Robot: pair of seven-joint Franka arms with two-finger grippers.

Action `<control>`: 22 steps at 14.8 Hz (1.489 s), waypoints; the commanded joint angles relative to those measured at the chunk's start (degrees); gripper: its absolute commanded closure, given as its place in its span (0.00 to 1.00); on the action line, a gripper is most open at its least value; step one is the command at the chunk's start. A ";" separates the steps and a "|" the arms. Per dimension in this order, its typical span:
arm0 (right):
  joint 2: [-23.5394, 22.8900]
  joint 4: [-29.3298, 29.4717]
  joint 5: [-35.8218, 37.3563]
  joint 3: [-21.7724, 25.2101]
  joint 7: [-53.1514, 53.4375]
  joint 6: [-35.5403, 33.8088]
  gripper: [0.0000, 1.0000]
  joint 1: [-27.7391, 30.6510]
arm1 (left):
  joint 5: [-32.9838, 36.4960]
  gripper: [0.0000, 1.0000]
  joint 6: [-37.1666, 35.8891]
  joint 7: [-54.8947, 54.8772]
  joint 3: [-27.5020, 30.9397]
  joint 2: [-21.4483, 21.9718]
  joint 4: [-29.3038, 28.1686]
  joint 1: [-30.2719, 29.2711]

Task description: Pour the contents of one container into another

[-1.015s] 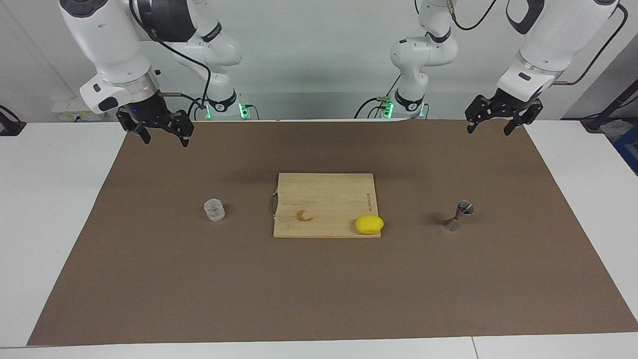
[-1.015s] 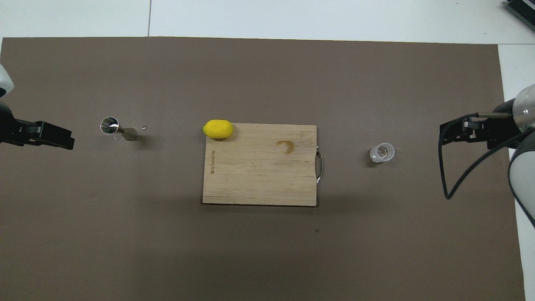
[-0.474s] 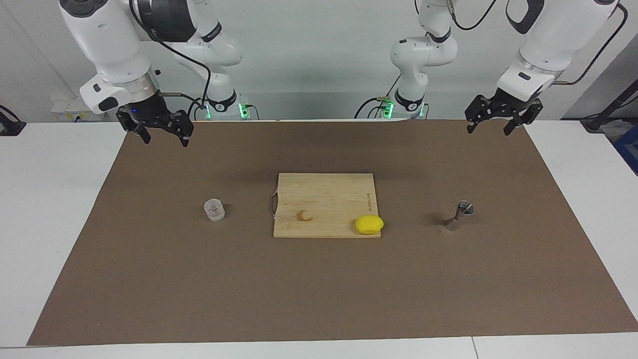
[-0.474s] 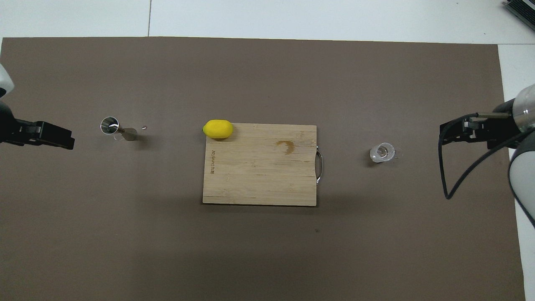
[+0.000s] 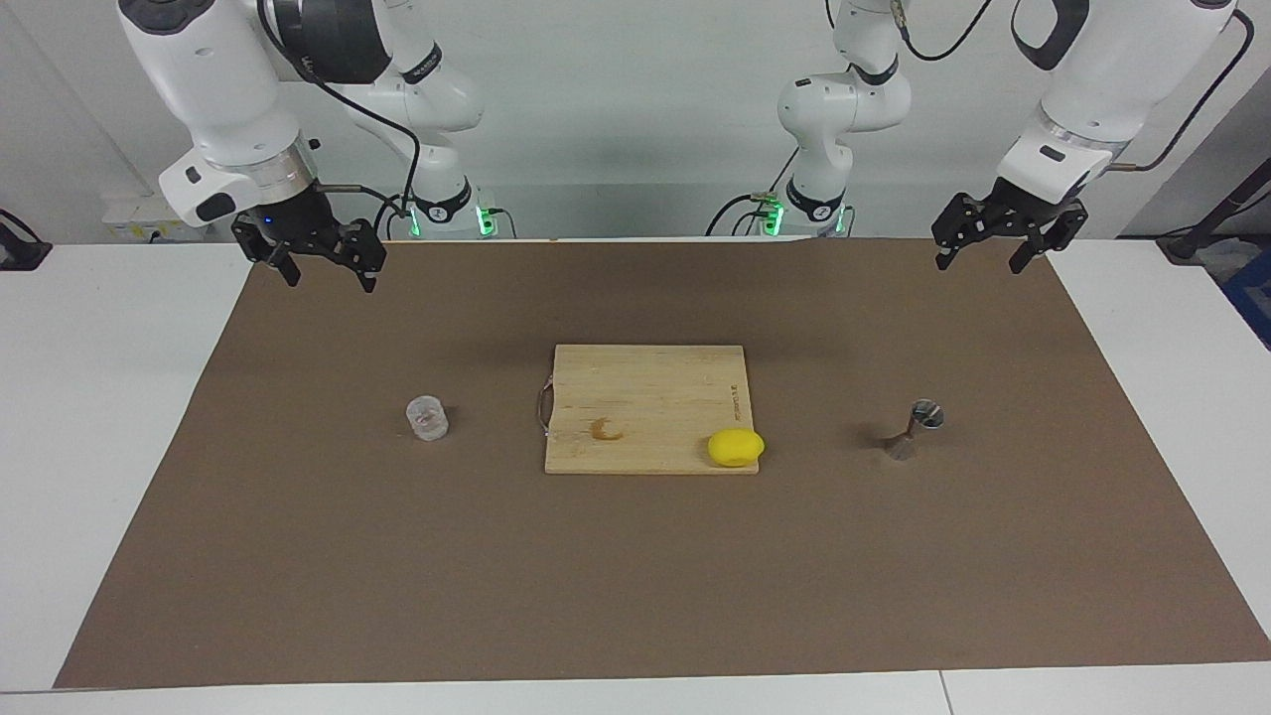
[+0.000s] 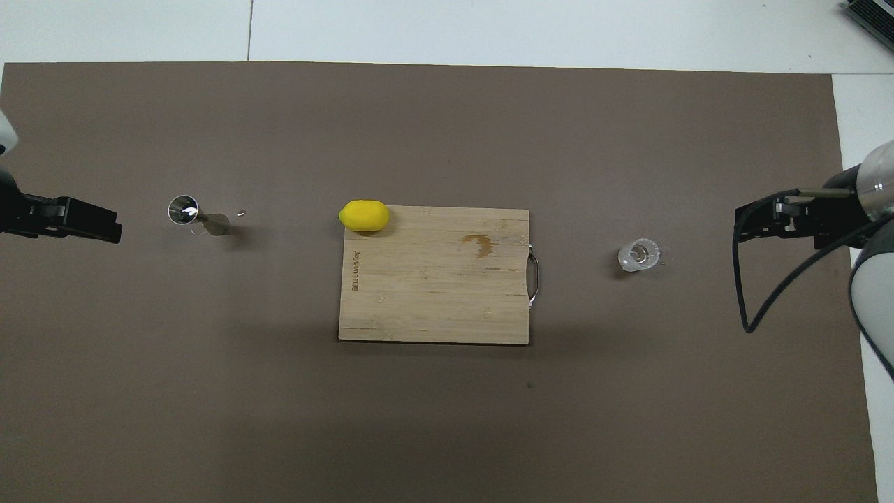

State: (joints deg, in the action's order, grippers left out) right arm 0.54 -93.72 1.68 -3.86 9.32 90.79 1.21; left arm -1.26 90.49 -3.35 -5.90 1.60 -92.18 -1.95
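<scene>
Brown matting (image 5: 635, 556) covers my table, with a board (image 5: 645, 397) at its middle and a lemon (image 5: 736, 447) on the board's corner. My right gripper (image 5: 324, 268) and left gripper (image 5: 993, 250) both hang with fingers apart over the mat's left and right sides. At my right arm's end stands the cup (image 5: 427, 418); at my left's, the jigger (image 5: 916, 429). I should come down on the cup squarely, grip its ribbed side low, and keep it level.
</scene>
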 commanded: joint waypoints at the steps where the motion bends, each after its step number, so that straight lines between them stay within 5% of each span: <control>1: 0.78 -0.50 -0.88 -0.27 -0.97 -0.35 0.00 0.81 | -0.58 0.00 3.38 1.24 0.01 2.35 -4.85 -0.25; 5: 0.78 -0.50 -0.88 -0.27 -0.97 -0.44 0.00 0.81 | -6.98 0.00 2.58 4.21 0.28 0.87 -8.98 -4.19; 9: 0.78 -0.50 -0.88 -0.27 -0.97 -0.35 0.00 0.81 | -16.11 0.00 3.81 20.89 0.45 -1.33 -12.14 -9.55; 17: 0.78 -0.41 -0.88 -0.27 -0.97 -0.35 0.00 0.81 | -43.52 0.00 21.81 56.84 0.36 -1.52 -26.28 -17.03; 22: 0.78 -0.50 -0.88 -0.27 -0.97 -0.35 0.00 0.81 | -60.85 0.00 32.19 62.41 0.19 1.04 -35.78 -17.39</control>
State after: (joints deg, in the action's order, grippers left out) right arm 0.54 -93.72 1.68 -3.86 9.32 90.79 1.21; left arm -57.28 119.31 56.81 -4.91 -0.81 -122.67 -18.56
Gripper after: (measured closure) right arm 0.000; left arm 0.000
